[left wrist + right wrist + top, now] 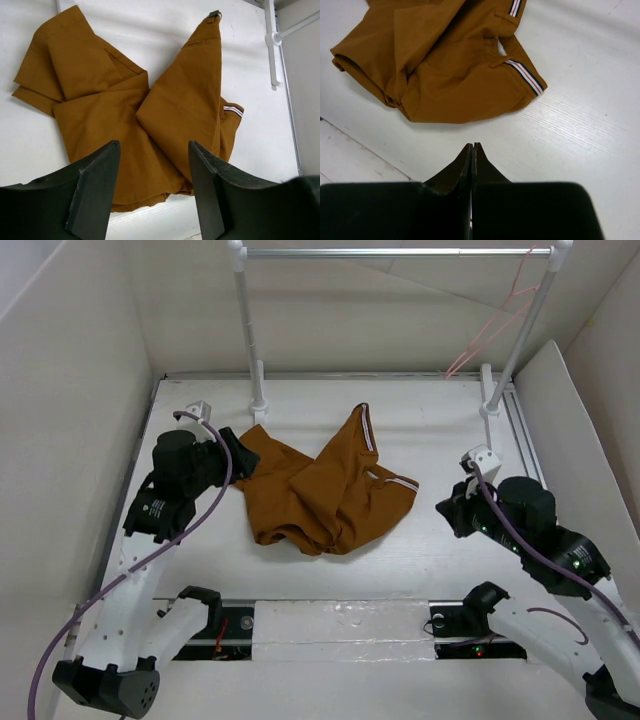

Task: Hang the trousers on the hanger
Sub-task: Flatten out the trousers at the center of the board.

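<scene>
The rust-brown trousers [320,490] lie crumpled on the white table, striped waistband trim toward the right and back. They also show in the left wrist view [130,100] and the right wrist view [440,65]. The pale-pink wire hanger [495,325] hangs by its hook from the right end of the silver rail. My left gripper [243,457] is open and empty, hovering at the trousers' left edge; its fingers [95,190] frame the cloth from above. My right gripper [447,512] is shut and empty, apart from the trousers on their right, fingertips [472,150] pressed together.
A silver rail [390,252] on white posts [250,330] spans the back. White walls enclose the table on the left, back and right. A slotted track [525,430] runs along the right edge. A dark mounting plate [340,625] sits at the near edge.
</scene>
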Motion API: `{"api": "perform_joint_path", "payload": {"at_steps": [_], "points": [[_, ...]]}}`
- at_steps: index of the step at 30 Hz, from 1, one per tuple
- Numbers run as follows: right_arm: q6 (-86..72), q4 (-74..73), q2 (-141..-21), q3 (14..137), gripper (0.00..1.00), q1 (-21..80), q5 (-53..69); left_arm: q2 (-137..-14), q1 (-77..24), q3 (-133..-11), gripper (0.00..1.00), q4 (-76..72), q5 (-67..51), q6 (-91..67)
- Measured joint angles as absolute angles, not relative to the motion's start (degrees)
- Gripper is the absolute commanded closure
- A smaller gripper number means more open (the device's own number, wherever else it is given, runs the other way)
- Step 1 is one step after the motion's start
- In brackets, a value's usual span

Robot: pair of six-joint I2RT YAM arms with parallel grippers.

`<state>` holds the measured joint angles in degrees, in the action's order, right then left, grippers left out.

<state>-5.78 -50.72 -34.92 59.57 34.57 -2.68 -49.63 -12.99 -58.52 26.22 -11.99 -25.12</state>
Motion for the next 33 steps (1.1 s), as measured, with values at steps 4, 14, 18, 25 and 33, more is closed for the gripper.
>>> {"api": "perform_joint_path", "payload": {"at_steps": [4, 14, 18, 25, 33], "points": [[-5.87, -48.47, -36.69, 57.01, 0.45, 34.50, -2.26, -48.66, -12.73, -58.35, 0.53, 26.81, -9.74, -25.58], [-6.26, -40.05, -52.73, 48.71, 0.07, 24.80, 2.02, -50.81, -11.75, -46.15, 0.28, 34.15, -2.85, -31.55], [-6.33, -36.03, -57.01, 45.01, 0.03, 20.64, 5.50, -49.63, -12.12, -42.15, 0.20, 34.41, -5.13, -34.04], [-6.66, -23.64, -67.81, 42.33, 0.04, 18.74, 12.01, -53.32, -17.17, -36.73, 0.20, 25.52, -8.25, -39.77], [-10.83, -10.85, -82.48, 39.88, 0.64, 17.21, 14.87, -63.16, -17.17, -34.20, 0.92, 16.32, -6.61, -43.31]]}}
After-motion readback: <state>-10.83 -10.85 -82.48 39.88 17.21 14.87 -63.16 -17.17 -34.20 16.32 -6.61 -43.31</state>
